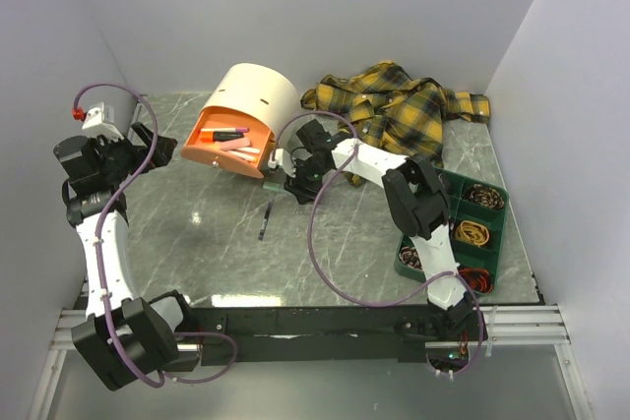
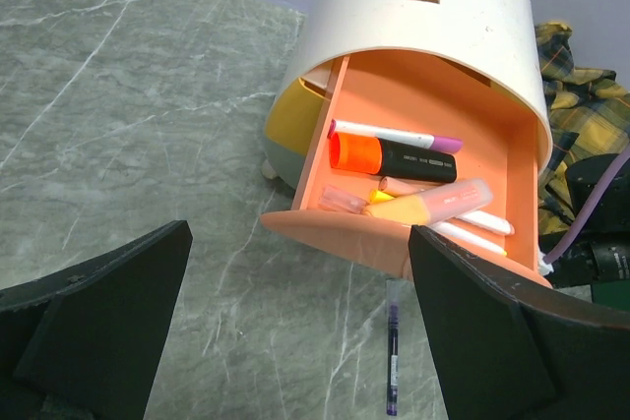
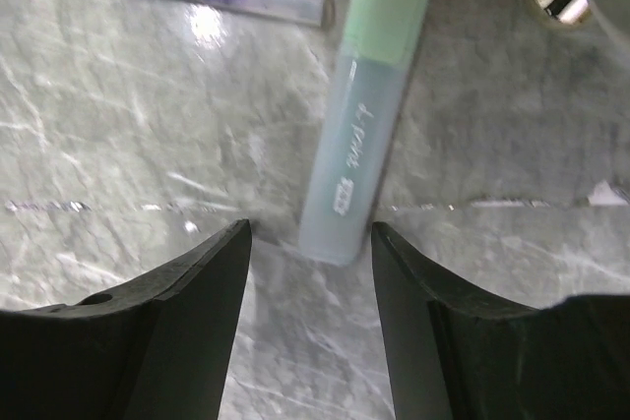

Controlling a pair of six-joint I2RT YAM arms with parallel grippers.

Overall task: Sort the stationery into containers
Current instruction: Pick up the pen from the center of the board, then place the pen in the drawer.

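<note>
Marble table (image 1: pixel 197 243): right arm (image 1: pixel 369 159) stretched low, jaws parted astride green marker (image 3: pixel 364 115); left jaws wide, empty.

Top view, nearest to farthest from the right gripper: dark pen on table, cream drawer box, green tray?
1. Thin dark pen, on the table beside the right gripper.
2. Cream drum-shaped drawer box, behind-left.
3. Dark green divided tray, far right.
</note>
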